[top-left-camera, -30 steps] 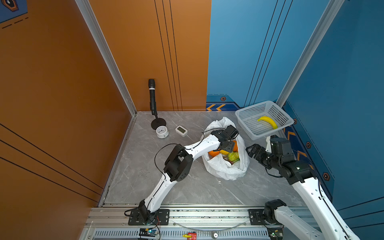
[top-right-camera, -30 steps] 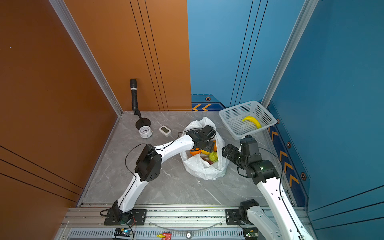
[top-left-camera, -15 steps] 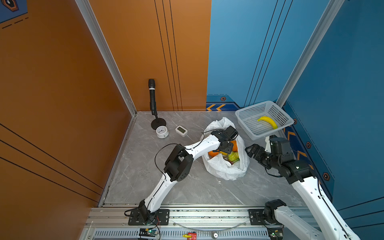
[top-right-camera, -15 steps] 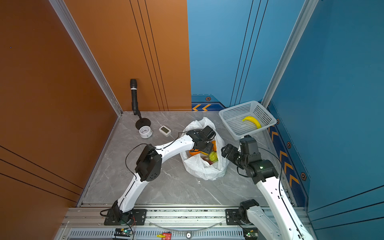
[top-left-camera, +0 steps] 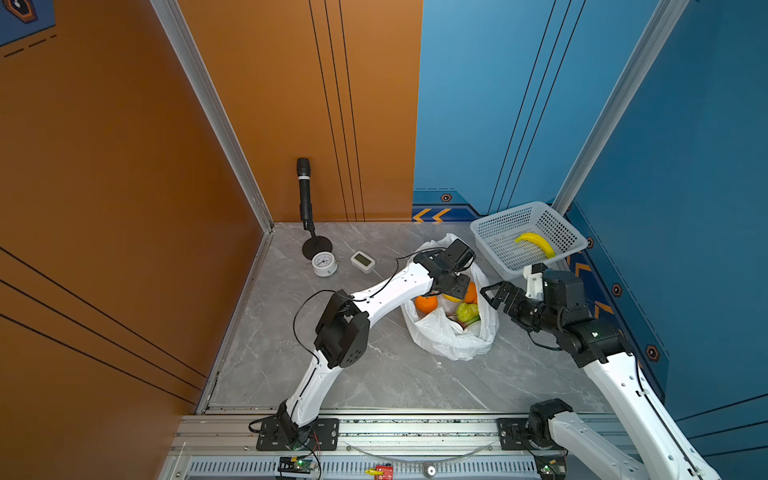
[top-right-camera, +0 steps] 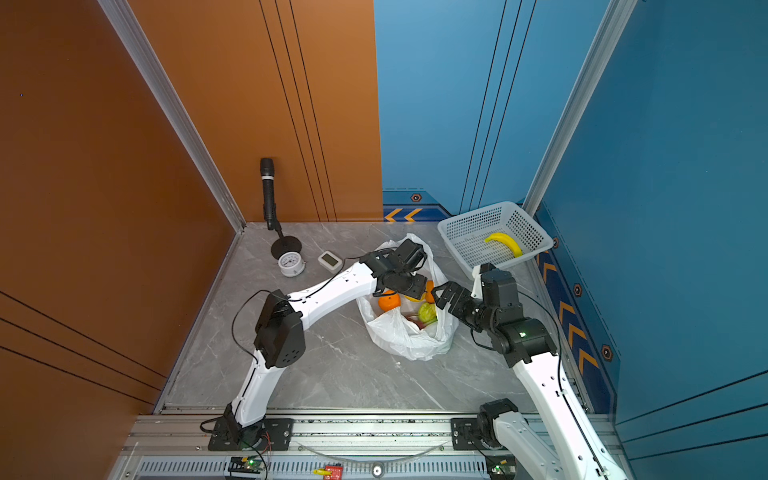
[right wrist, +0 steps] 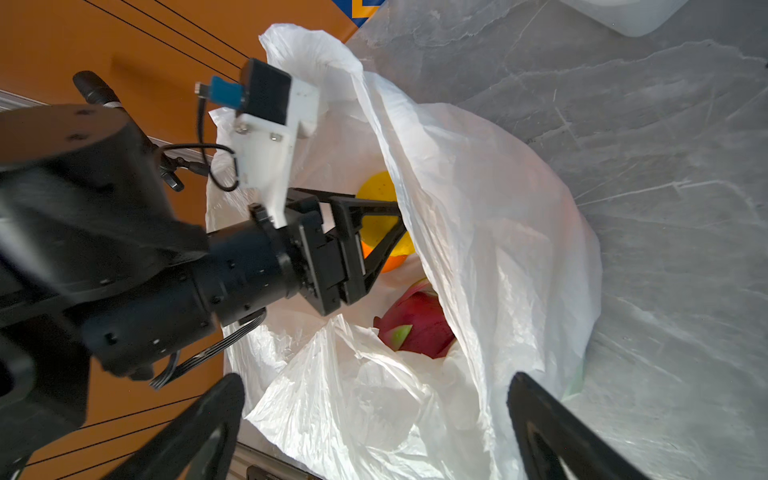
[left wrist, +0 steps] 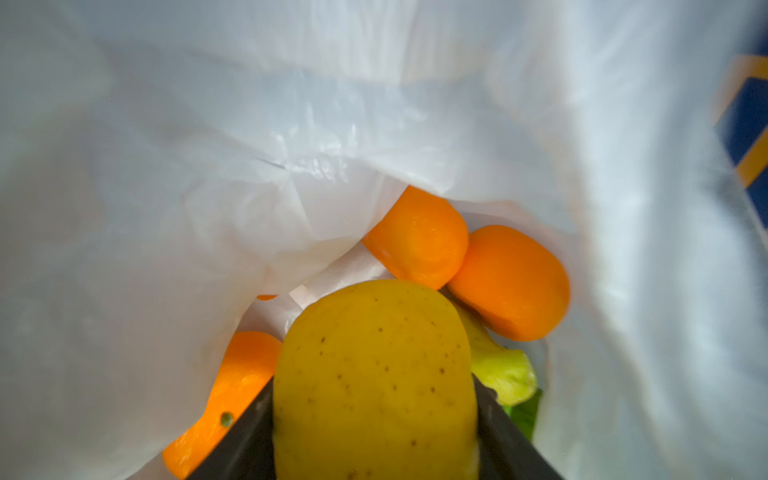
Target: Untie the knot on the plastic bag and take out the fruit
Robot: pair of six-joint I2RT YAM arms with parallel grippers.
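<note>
The yellow fruit (left wrist: 374, 374) is pinched by the left gripper (right wrist: 390, 222) inside the plastic bag (top-left-camera: 444, 336); the bag may be dragged up with it, being unheld by the spread right gripper (top-left-camera: 492, 291)

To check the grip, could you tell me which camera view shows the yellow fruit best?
The left wrist view: the yellow fruit is large in it, clamped in the left gripper. The right wrist view shows part of it behind the bag; both top views show only a sliver.
</note>
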